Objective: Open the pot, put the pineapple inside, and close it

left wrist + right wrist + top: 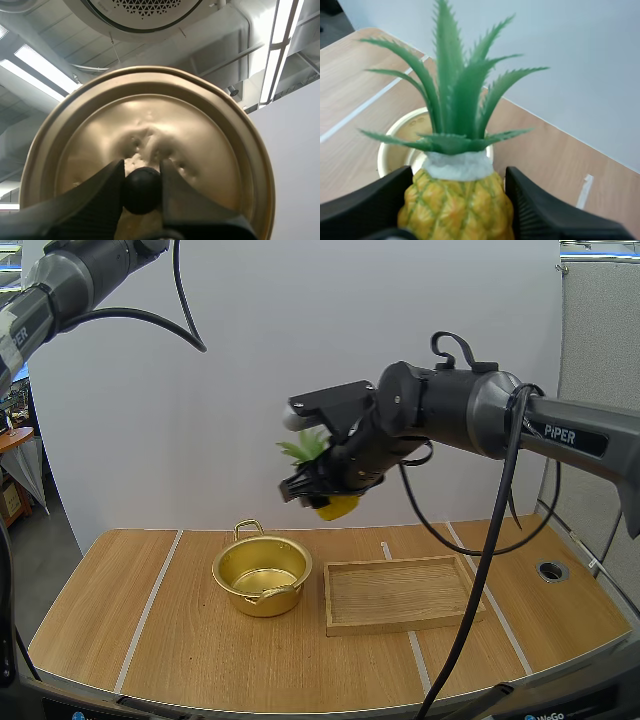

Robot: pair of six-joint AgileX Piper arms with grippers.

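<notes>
Two hands grip: the right hand (pixel 325 490), frame centre, holds the pineapple (pixel 338 506) above-right of the open pot (pixel 250 598), needing a leftward, centred descent, while the left hand (pixel 142 187) pinches the knob (pixel 142 192) of the lid (pixel 150 125).

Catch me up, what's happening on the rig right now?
The left tool is shut on the knob of the lid, holding it clear of the pot. The right tool grips the pineapple above the table, near the open, empty pot beside the wooden tray. Pineapple not yet in.
</notes>
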